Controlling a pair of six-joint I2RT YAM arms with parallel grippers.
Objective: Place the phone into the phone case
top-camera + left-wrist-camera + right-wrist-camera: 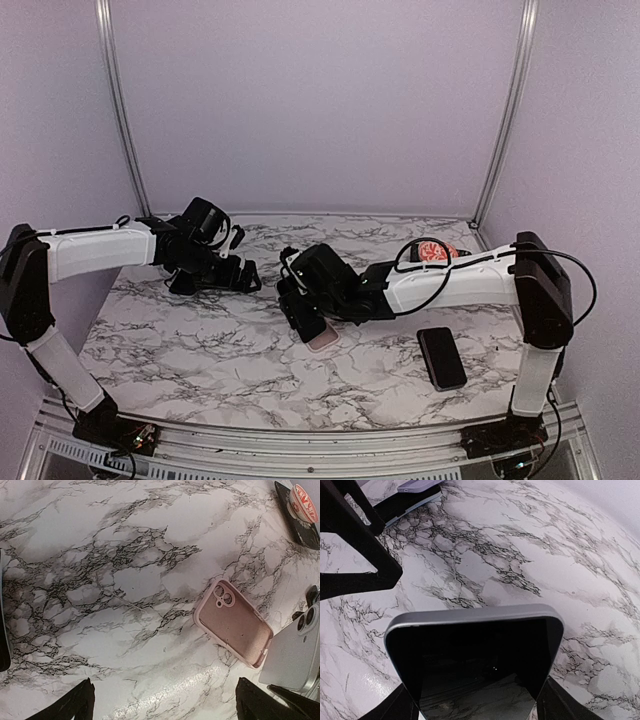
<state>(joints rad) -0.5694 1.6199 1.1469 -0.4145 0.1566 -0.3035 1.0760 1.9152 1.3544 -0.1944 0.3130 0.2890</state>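
Right gripper [314,322] clamped the phone [475,655]; pink case [235,625] lay cavity-up at its 6 o'clock. Left gripper [238,276] gaped empty at 9 o'clock, so unpinned case could skid, phone catching rim.

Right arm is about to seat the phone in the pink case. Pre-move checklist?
1. Grip on phone: ok, clamped between the right tool fingers.
2. Cavity of pink case facing up: ok, lying flat on the table, camera cutout visible.
3. phone positioned over pink case: not ok, it hangs tilted beside the case's edge.
4. left tool bracing the case: not ok, open and not touching it.
5. Camera ends matched: cannot tell, the phone is only partly in view.
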